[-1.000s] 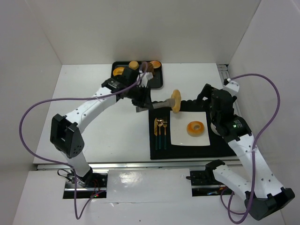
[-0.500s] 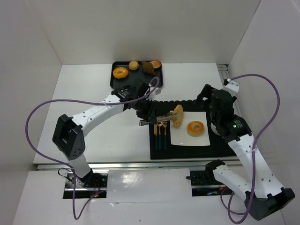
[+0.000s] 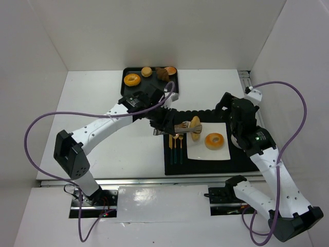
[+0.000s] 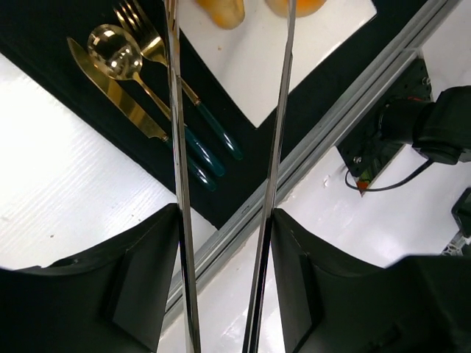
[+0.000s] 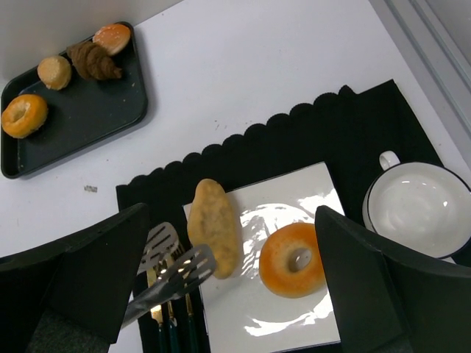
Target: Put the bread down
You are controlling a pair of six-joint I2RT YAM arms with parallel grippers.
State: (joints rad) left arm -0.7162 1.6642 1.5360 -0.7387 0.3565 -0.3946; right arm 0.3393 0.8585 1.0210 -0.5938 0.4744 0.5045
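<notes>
White table [image 5: 257,66]: placemat [image 5: 294,140], tray [image 5: 81,110], perhaps a crumb [image 5: 90,189]

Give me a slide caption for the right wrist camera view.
A bread roll released from tongs at the left edge of the white plate, beside a donut.

Glossy plate [image 5: 250,312]; shiny metal tongs [image 5: 173,268]; matt placemat [image 5: 294,136]
</notes>
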